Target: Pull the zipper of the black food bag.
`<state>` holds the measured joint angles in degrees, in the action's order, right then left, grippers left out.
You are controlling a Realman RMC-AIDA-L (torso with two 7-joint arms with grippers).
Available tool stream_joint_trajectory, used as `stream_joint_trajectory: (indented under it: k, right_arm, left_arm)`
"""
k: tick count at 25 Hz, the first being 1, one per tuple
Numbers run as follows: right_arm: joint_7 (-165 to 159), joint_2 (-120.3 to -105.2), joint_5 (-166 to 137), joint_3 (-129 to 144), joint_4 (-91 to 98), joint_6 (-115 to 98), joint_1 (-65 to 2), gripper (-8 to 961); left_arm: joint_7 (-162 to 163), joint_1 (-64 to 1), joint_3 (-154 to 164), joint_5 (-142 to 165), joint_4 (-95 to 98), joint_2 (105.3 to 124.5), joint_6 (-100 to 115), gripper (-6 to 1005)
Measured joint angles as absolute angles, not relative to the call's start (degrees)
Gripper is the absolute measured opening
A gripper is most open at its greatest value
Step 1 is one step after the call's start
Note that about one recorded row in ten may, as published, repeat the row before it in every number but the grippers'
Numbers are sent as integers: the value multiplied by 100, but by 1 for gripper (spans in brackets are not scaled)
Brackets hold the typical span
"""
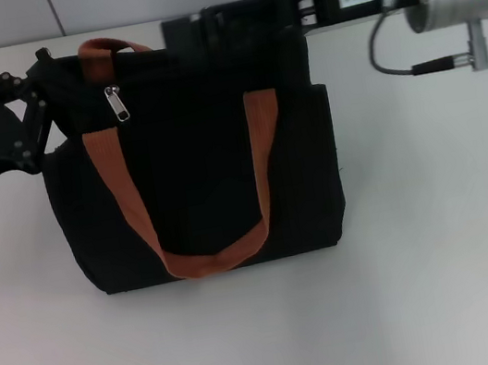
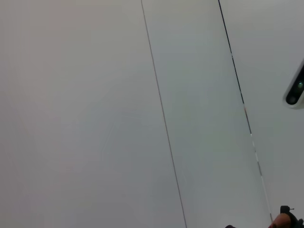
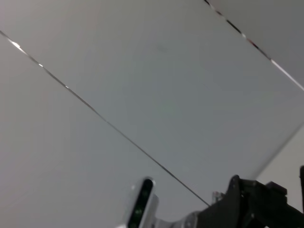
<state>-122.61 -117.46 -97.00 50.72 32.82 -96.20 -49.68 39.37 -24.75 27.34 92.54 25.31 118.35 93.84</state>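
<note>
Apparently the bracing step is under way: the left gripper (image 1: 44, 94) is pressing at the black food bag (image 1: 192, 154) in the upper left, the right gripper (image 1: 186, 31) lying along its top edge. I cannot tell either's fingers. The zipper (image 1: 117, 101) is hanging untouched upper left, awaiting a pinch.

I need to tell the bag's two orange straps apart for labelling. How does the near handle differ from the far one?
The near handle hangs down over the front of the black food bag in a long U, most of its length showing. The far handle stands up at the bag's top edge as a short arch, the rest hidden. The zipper pull lies just inside the near handle's strap, below the far handle. Both are orange-brown webbing.
</note>
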Motion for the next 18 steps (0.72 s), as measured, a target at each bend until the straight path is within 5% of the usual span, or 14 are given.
stream_joint_trajectory:
  k: [8,14,18]
  right_arm:
    - [-12938,-11759,-10243,5450,3293,-8915,-5458,808]
    - [-13191,-11792,-10573,5617,3271,-8631,-5755,640]
    - [-13269,-11796,-10600,5674,3270,-8538,-5808,446]
  left_arm:
    - [3979,-2487,2737,9254,2523,11839,9361,32]
    - [3989,-2487,2747,9255,2494,11838,9365,33]
    - [3990,-2487,2744,9255,2463,11830,9360,34]
